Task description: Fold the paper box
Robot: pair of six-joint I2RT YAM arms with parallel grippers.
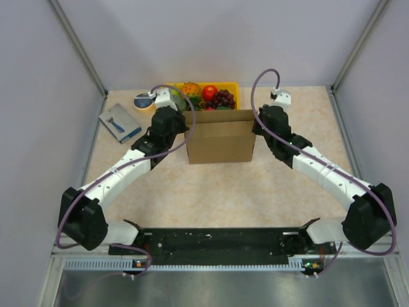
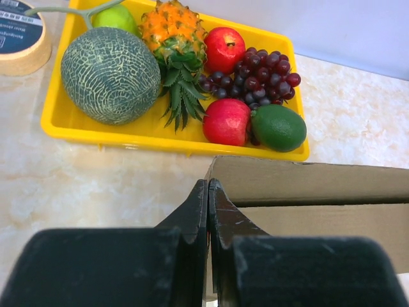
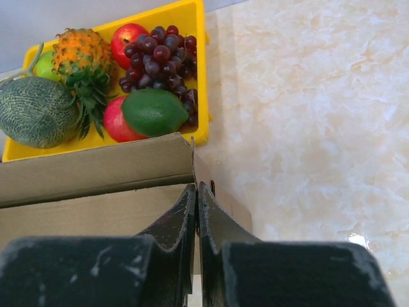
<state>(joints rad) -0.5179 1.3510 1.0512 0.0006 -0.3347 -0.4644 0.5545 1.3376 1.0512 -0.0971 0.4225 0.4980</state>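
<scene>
The paper box (image 1: 220, 137) is brown cardboard and stands open-topped at the middle back of the table. My left gripper (image 1: 188, 128) is at its left side wall. In the left wrist view the gripper (image 2: 209, 187) is shut, with the thin wall edge of the box (image 2: 307, 182) running between the fingers. My right gripper (image 1: 255, 125) is at the right side wall. In the right wrist view this gripper (image 3: 197, 189) is also shut on the wall edge of the box (image 3: 96, 169). The box's inside is hidden.
A yellow fruit tray (image 1: 234, 86) with melon, pineapple, apples, grapes and a lime stands just behind the box; its rim shows in the wrist views (image 2: 160, 142) (image 3: 201, 77). A tape roll (image 1: 144, 101) and a blue-and-grey packet (image 1: 119, 122) lie at the back left.
</scene>
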